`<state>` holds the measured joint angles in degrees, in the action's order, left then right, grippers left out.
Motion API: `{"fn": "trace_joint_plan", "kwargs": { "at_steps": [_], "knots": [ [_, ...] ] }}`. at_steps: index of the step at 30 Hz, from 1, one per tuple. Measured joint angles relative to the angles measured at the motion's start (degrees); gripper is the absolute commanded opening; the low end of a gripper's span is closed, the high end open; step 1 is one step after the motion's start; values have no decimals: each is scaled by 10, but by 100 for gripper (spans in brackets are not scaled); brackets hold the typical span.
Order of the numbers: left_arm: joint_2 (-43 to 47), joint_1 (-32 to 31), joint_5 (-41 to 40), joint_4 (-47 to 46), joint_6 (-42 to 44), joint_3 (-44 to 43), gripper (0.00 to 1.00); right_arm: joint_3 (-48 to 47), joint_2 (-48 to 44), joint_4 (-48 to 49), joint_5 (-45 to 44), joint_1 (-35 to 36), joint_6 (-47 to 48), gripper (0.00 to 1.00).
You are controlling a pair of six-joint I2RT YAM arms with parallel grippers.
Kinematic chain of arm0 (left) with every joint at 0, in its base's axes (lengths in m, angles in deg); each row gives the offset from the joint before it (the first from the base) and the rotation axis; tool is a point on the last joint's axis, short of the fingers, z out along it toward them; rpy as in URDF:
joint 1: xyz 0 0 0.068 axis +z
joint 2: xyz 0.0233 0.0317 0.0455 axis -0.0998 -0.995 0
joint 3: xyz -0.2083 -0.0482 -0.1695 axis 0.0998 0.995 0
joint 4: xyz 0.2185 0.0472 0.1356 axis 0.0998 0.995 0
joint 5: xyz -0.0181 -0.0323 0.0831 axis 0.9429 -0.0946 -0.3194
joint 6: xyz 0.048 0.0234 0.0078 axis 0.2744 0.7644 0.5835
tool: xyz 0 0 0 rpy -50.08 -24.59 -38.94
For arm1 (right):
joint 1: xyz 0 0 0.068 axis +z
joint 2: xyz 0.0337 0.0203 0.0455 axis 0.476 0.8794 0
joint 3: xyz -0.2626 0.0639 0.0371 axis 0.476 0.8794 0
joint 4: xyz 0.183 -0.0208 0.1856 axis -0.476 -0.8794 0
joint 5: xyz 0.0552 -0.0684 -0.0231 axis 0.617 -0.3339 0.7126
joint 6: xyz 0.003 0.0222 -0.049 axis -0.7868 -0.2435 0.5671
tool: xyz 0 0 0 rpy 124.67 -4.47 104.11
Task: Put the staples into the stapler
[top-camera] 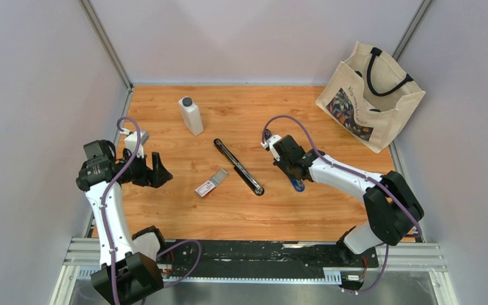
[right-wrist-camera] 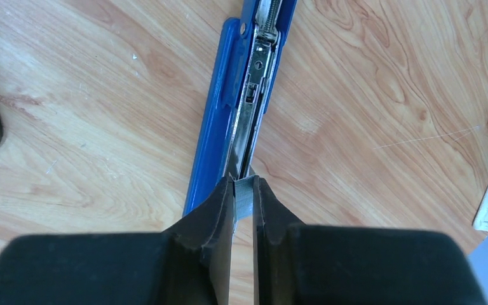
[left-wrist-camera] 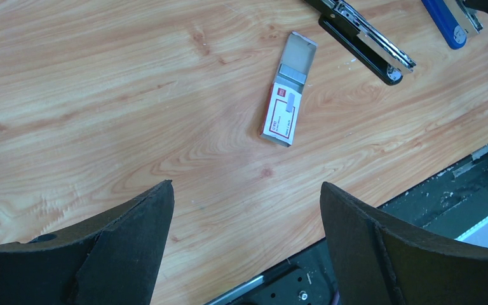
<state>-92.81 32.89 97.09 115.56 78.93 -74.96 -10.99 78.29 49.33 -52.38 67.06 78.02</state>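
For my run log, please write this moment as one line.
right tool: shut on staple strip, at open blue stapler | left tool: open, empty | staple box: tray slid out

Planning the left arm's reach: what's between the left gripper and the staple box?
Nothing: only bare table lies between the open left gripper and the staple box. It is clearest in the left wrist view, and the top view agrees.

smooth wood table (top-camera: 184, 210); blue stapler (right-wrist-camera: 213, 127) glossy plastic, metal channel; staple strip (right-wrist-camera: 244, 194) dull grey metal; one o'clock, tote bag (top-camera: 356, 108) matt cloth.
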Motion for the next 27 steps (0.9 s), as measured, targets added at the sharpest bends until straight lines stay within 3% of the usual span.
{"fn": "trace_joint_plan", "kwargs": {
  "at_steps": [27],
  "knots": [
    [-6, 0, -2, 0, -1, 0, 93, -14, 4, -38, 4, -1, -38, 15]
  ]
}}
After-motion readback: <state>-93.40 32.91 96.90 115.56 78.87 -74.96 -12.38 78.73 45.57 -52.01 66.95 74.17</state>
